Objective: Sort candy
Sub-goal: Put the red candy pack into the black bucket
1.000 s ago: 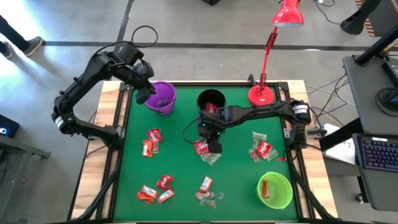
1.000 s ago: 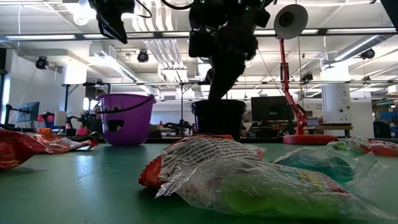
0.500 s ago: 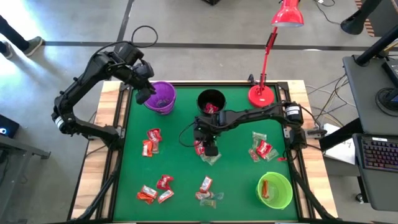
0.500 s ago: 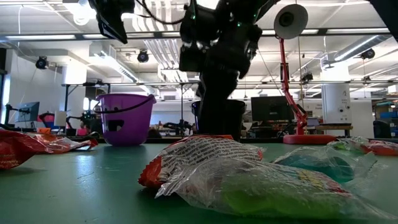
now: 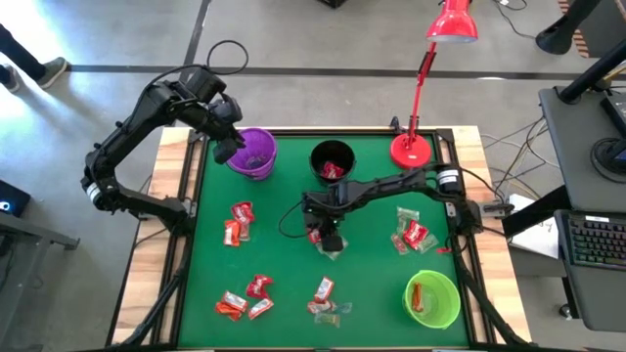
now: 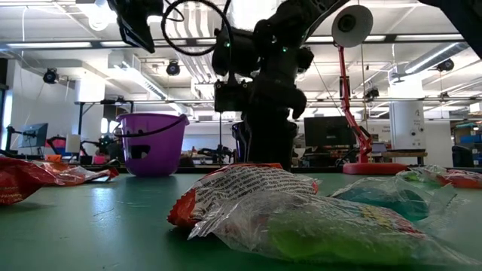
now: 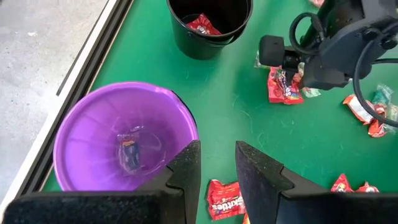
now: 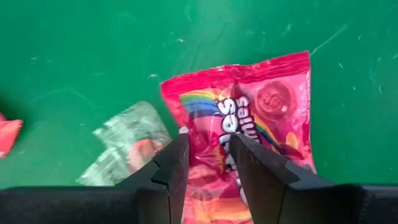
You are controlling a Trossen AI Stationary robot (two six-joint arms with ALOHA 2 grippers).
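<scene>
Right gripper [image 8: 208, 171] sits mid-frame in high view, fingers parted astride a red candy packet [image 8: 252, 134] on the green mat [image 5: 284, 284]; only its wrist view shows that. Left gripper [image 7: 217, 171] hovers beside the purple cup [image 7: 93, 124], fingers slightly apart, empty; one candy inside.

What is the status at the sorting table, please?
Right end effector open, low over red candy packet. Left end effector open beside purple cup. Clear wrapper adjacent.

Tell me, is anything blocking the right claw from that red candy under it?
Nothing visible. The right claw is open right above the red candy, with only a clear wrapper lying beside it.
</scene>
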